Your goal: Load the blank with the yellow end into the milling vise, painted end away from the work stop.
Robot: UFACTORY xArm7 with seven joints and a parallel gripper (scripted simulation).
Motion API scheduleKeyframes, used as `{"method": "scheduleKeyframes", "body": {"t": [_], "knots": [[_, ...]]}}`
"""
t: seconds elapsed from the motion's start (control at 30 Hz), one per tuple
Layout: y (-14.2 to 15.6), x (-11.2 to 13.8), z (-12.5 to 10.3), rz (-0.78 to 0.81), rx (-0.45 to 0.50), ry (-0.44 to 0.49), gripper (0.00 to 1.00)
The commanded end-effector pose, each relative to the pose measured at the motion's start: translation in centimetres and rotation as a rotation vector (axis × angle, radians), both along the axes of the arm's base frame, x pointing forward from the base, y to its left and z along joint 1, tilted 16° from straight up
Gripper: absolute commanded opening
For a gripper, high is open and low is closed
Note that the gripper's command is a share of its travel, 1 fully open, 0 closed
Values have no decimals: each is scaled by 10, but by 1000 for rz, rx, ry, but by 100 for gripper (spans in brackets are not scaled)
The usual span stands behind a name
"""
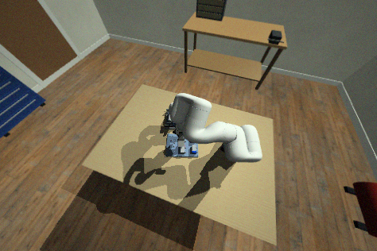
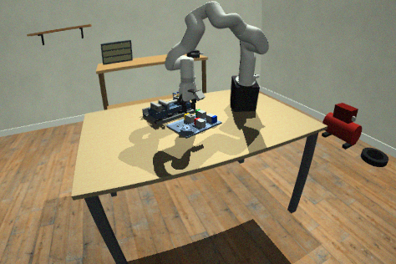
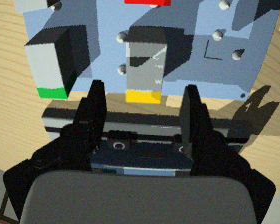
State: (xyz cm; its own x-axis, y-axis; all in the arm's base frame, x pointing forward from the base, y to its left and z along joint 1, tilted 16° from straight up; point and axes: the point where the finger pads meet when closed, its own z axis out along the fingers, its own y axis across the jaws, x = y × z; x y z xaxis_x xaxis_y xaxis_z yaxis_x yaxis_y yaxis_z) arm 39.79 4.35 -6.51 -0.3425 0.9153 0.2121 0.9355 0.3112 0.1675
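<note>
The blank with the yellow end lies flat on the blue infeed plate, its painted end toward my wrist camera. My gripper hangs open and empty just above and short of that yellow end, one finger to each side of the blank's line. In the exterior view the gripper stands between the vise and the infeed plate. In the top view the arm covers the gripper and most of the vise; the plate shows below it.
The arm's black base stands behind the plate.
</note>
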Motion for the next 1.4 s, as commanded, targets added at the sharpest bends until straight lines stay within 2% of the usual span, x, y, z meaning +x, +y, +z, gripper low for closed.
{"method": "scheduleKeyframes", "body": {"t": [0.0,0.07,0.63,1.37], "knots": [[5,3,-19,-1,0,-4,63],[7,4,-28,-1,1,-4,63],[9,5,-35,-1,0,-4,63],[7,4,-29,-1,0,-4,63]]}}
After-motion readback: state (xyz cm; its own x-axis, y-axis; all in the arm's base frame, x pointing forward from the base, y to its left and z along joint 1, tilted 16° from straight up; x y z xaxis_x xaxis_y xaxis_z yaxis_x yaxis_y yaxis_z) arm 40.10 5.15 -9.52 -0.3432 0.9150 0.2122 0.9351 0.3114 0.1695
